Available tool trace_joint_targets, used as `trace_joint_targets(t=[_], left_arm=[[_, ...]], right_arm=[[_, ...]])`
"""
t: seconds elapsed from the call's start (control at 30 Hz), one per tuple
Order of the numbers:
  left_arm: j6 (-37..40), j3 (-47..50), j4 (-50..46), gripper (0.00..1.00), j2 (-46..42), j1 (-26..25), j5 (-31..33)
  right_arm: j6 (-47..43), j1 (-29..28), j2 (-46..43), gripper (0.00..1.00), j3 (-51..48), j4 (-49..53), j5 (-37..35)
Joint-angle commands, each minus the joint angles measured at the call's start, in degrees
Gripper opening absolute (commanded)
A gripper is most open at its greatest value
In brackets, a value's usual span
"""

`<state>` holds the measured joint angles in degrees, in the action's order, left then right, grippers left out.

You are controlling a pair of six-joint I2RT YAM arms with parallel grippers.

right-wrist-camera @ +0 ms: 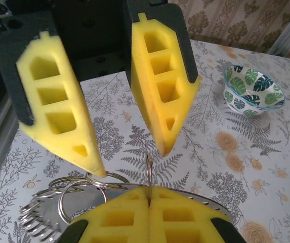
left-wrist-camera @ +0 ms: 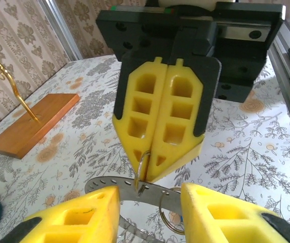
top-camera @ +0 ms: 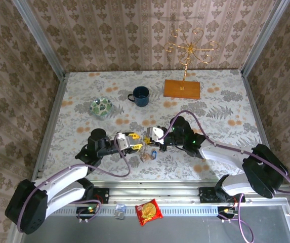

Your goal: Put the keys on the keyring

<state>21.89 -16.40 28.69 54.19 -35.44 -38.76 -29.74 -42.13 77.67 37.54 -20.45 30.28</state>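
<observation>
a floral table (top-camera: 225, 109) sits between patterned walls. at its near middle the left gripper (top-camera: 137, 147) and right gripper (top-camera: 147, 138) meet almost tip to tip, the left arm reaching in from the near left and the right arm from the near right. just below the tips lies the keyring (top-camera: 145, 157), a small grey tangle, with a blue key (top-camera: 154, 154) at its right edge. farther back stand a blue mug (top-camera: 140, 96) and, to its left, a green dish (top-camera: 100, 107). at the far right a gold stand (top-camera: 189, 48) rises from a wood base (top-camera: 182, 89). a red packet (top-camera: 149, 211) lies on the near rail.
</observation>
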Motion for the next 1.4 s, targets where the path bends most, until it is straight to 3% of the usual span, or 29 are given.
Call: trace_joint_targets(t=[0.0, 0.43, 0.6, 0.8, 0.9, 0.97, 1.1, 1.37], left_arm=[[-4.9, 1.8, 9.3, 0.34, 1.7, 1.3, -1.5], [-8.0, 1.7, 14.6, 0.19, 7.6, 1.7, -7.2], [-8.0, 1.4, 15.4, 0.0, 9.2, 1.6, -8.5], [-7.5, 1.7, 15.4, 0.0, 8.9, 1.6, -7.8], [-5.7, 1.3, 12.2, 0.0, 7.4, 1.4, -6.2], [-3.8, 0.5, 8.6, 0.0, 6.1, 1.1, -5.1], [0.7, -1.3, 0.8, 0.0, 4.2, 0.0, -3.1], [1.6, -1.9, 0.1, 0.0, 4.2, -0.7, -2.8]], right_arm=[[0.5, 0.3, 0.4, 0.0, 1.1, -3.4, 3.7], [0.9, 0.3, 3.8, 0.0, 2.6, -4.4, 7.8], [2.4, 0.2, 5.0, 0.0, 3.4, -6.0, 8.8], [1.8, 0.3, 4.7, 0.02, 3.2, -4.1, 6.3], [-0.4, 0.3, 3.6, 0.23, 3.1, -0.6, 2.7], [-2.1, 0.3, 2.7, 0.3, 3.5, 2.5, 0.6], [-5.7, 0.4, 0.3, 0.32, 4.5, 8.3, -1.3], [-8.4, -0.1, -0.7, 0.32, 6.4, 12.8, -1.5]])
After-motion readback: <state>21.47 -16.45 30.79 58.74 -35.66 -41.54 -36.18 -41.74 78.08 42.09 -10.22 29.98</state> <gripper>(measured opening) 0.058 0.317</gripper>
